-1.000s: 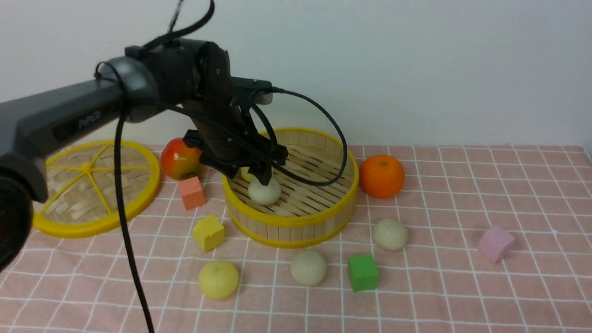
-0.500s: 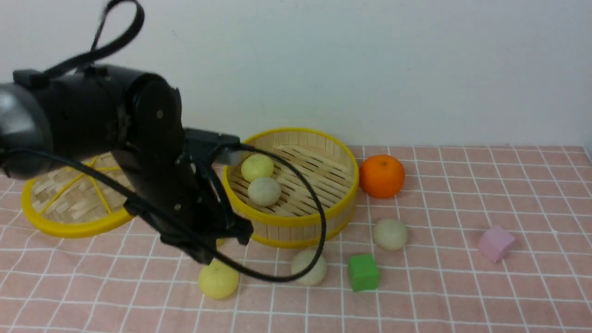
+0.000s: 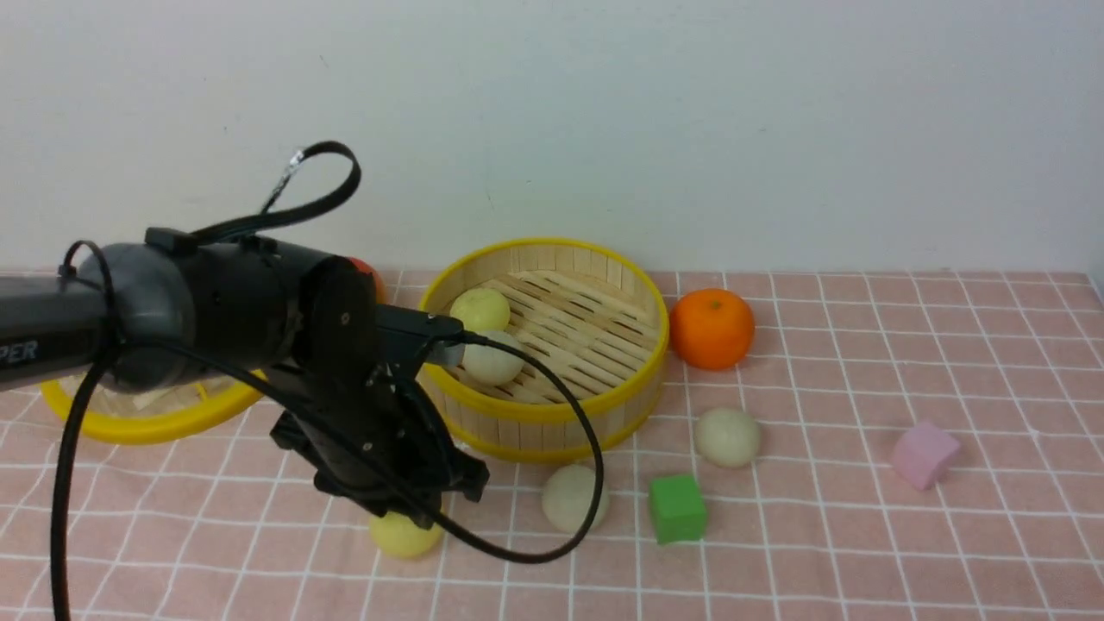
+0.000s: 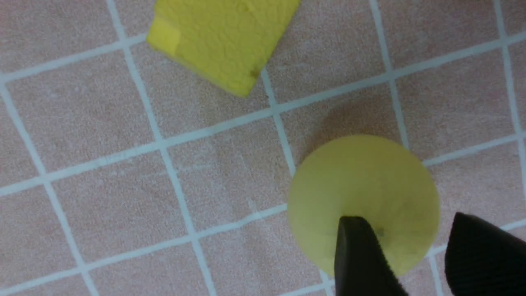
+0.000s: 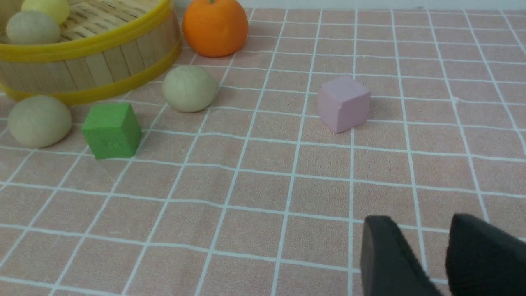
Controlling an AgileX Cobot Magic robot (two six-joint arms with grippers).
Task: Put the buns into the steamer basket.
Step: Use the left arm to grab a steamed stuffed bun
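- A pale yellow bun [image 4: 353, 185] sits on the tablecloth [image 4: 230, 176], which has a grid of pale lines.
- The left gripper [image 4: 411, 246] has its two dark fingers apart; one overlaps the bun in view, and whether it touches is unclear.
- A bright yellow block [image 4: 230, 41] lies near the bun, not touching it.
- A dark reddish thing, too cut off to name, shows at the picture's edge.

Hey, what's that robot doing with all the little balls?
The robot's black left gripper, its fingers apart, is over a matte pale yellow bun lying on the table, probably to pick it up. Two buns are already in the round bamboo steamer basket with yellow rims. Two off-white buns are outside it too.
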